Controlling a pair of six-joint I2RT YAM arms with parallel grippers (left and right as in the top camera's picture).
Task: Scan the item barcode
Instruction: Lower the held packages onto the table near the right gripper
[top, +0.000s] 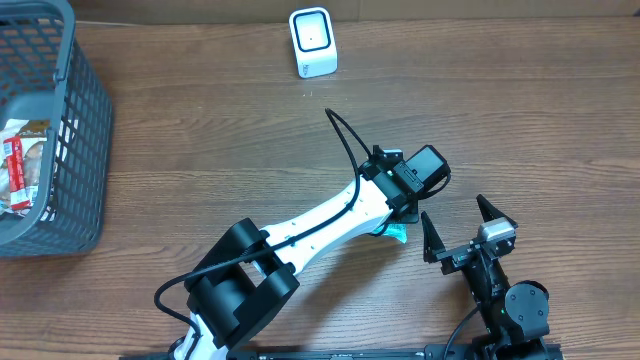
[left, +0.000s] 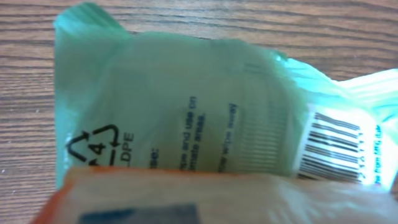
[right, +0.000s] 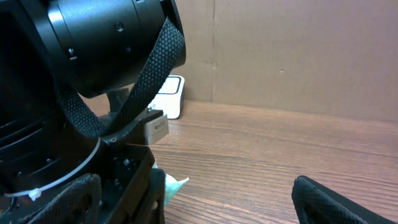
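Left wrist view: fills with a thin, crinkly, translucent green plastic packet (left: 186, 106), wood-grain table (left: 186, 25) behind it, directly beneath the left gripper (top: 398, 215). Carries a recycling triangle (left: 93, 148) reading "4" and "LDPE", blurred small print including "use on", and a black-and-white barcode (left: 333, 146) on a white panel at one end. Cannot tell whether the left jaws stand apart or clamp the film; hidden from overhead. Just beside, toward the robot's right: right gripper (top: 462, 228), dark pointed fingers spread wide, holding nothing. Well ahead: boxy white scanner (top: 312, 42). Far off to the left: grey plastic lattice basket (top: 85, 120).
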